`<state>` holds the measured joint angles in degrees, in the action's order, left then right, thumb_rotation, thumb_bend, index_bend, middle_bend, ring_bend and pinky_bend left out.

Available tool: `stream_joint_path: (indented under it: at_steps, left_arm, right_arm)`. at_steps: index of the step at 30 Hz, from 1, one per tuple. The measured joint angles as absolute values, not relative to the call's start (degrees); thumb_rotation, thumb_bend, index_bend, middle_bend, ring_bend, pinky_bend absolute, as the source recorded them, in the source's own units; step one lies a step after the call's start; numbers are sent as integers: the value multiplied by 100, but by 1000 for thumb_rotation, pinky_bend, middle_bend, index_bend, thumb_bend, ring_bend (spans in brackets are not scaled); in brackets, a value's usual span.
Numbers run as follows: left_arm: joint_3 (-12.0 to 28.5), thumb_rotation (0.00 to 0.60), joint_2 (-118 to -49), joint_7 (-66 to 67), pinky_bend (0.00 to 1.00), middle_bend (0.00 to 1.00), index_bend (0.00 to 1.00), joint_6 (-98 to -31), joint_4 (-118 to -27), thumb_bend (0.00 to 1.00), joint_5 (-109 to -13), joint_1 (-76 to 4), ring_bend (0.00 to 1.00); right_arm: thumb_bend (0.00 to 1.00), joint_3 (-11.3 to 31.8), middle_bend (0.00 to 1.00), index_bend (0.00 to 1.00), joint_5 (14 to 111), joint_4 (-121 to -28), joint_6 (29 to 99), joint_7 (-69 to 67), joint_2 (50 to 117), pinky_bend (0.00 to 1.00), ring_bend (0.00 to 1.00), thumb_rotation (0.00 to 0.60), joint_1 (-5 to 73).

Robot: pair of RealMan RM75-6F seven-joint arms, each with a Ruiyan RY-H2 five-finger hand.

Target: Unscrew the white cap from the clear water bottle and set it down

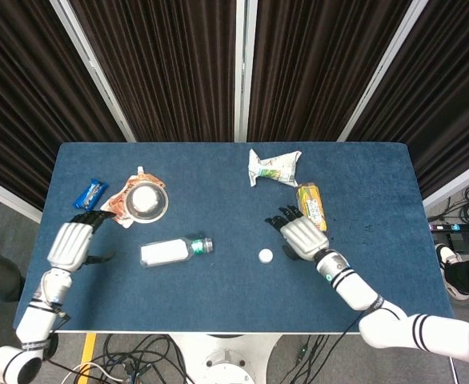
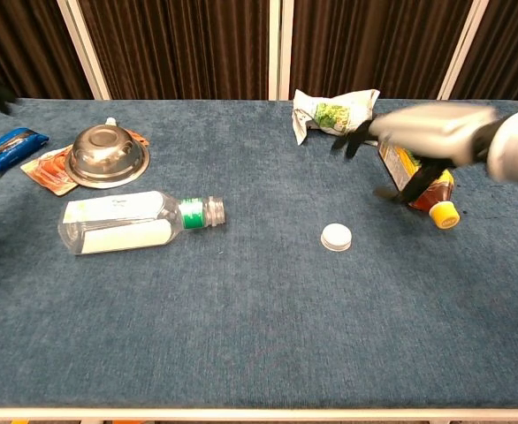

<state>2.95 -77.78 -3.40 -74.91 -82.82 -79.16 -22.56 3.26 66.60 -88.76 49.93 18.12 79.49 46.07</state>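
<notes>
While white cap (image 1: 265, 256) lies apart from clear water bottle (image 1: 171, 250), both hands are empty w/ fingers spread: right hand (image 1: 301, 237) just beside cap, left hand (image 1: 72, 242) farther off.

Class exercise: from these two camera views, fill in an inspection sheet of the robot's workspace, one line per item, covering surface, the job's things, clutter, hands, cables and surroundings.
Surface: blue carpeted table, flat.
Job's things: clear plastic water bottle lies on its side, neck open; small round white cap rests on the table, apart from both bottle and hands.
Clutter: round steel bowl on an orange foil pouch; blue snack wrapper; white and green snack bag; amber tea bottle with yellow lid lying down.
Hands: left hand open, holding nothing, left of the water bottle; right hand open, beside the cap, blurred in the chest view.
Cables: black cables on the floor below the table's near edge.
Surroundings: dark pleated curtains behind.
</notes>
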Motion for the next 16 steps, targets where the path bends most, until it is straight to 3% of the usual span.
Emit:
stream_joint_path:
  at_steps: [4, 8, 16]
  left_arm:
    - [262, 600, -7486, -572, 269, 248, 235, -7728, -8211, 137, -7853, -1938, 195]
    - [164, 600, -7175, -659, 156, 168, 227, -7954, -8228, 137, -7815, -1595, 71]
    - [39, 600, -6796, -397, 145, 148, 220, -8632, -8759, 137, -7844, -969, 59]
  right_arm:
    - [330, 304, 125, 59, 7029, -9161, 5801, 1482, 7405, 0, 0, 600, 4141]
    - [284, 179, 59, 13, 7459, -9320, 6781, 950, 6883, 0, 0, 600, 3451]
    - [282, -187, 50, 12, 8231, -9275, 8519, -513, 6193, 0, 0, 600, 1891]
